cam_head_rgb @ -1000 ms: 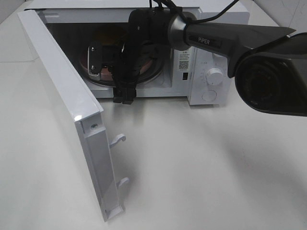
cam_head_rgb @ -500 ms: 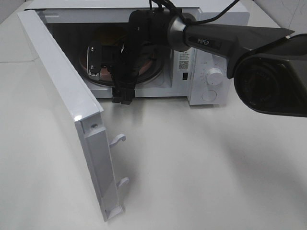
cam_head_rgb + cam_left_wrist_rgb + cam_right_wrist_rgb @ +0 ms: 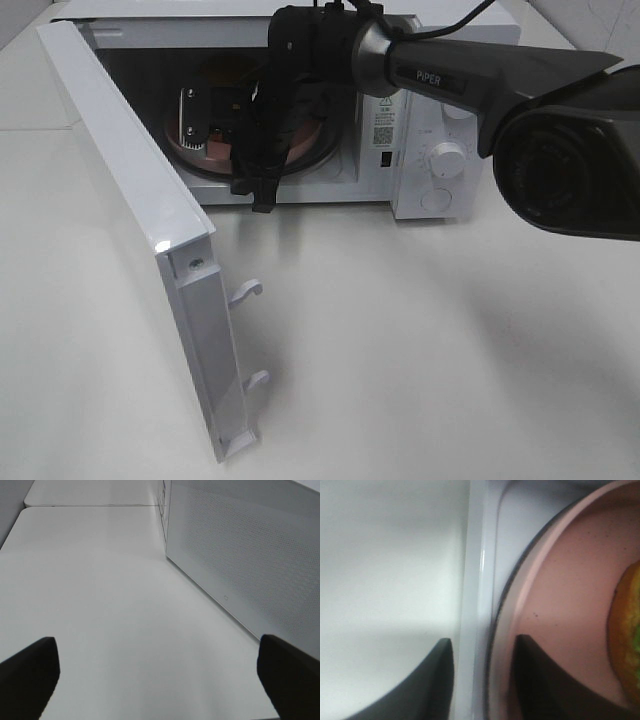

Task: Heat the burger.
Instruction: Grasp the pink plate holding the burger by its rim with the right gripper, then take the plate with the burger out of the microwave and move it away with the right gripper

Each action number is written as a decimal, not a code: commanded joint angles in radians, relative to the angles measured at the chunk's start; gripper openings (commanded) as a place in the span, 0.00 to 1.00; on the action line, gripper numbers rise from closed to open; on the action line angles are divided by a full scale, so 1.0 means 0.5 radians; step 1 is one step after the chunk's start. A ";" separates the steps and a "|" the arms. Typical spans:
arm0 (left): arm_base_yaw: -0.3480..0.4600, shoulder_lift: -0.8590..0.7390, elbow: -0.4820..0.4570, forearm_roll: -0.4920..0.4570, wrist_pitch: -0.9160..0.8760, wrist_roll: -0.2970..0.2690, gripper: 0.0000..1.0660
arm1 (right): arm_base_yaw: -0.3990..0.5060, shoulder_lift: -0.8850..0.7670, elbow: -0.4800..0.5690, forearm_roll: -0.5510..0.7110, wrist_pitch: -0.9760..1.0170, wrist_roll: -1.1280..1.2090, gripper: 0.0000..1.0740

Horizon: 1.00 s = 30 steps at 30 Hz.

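Note:
The burger [image 3: 627, 645] shows only as an orange-brown edge with a trace of green, lying on the pink plate [image 3: 560, 605] inside the open microwave [image 3: 440, 160]. In the exterior high view the right arm hides the burger, and the plate's pink rim [image 3: 185, 150] shows on the turntable. My right gripper [image 3: 482, 680] [image 3: 262, 200] points down at the oven's front sill. Its fingers stand a little apart, one over the plate and one outside its rim; I cannot tell whether they touch it. My left gripper [image 3: 159, 680] is open above bare table beside the door.
The microwave door [image 3: 130, 200] swings out wide to the left, with its latch hooks [image 3: 248, 292] pointing right. Its perforated panel [image 3: 250, 555] stands close to the left gripper. The control knobs [image 3: 447, 158] are at the right front. White table [image 3: 420, 350] stretches in front.
The right gripper's fingers have tilted, and the gripper has risen slightly at the oven's sill. The left gripper and the door have not moved.

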 commanded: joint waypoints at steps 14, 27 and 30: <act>-0.004 -0.038 0.002 -0.006 -0.028 -0.004 0.96 | -0.008 -0.022 0.028 0.002 0.442 -0.070 0.00; -0.004 -0.038 0.002 -0.006 -0.028 -0.004 0.96 | -0.008 -0.136 0.098 -0.042 0.586 0.002 0.00; -0.004 -0.038 0.002 -0.006 -0.028 -0.004 0.96 | -0.008 -0.218 0.222 -0.050 0.494 -0.010 0.00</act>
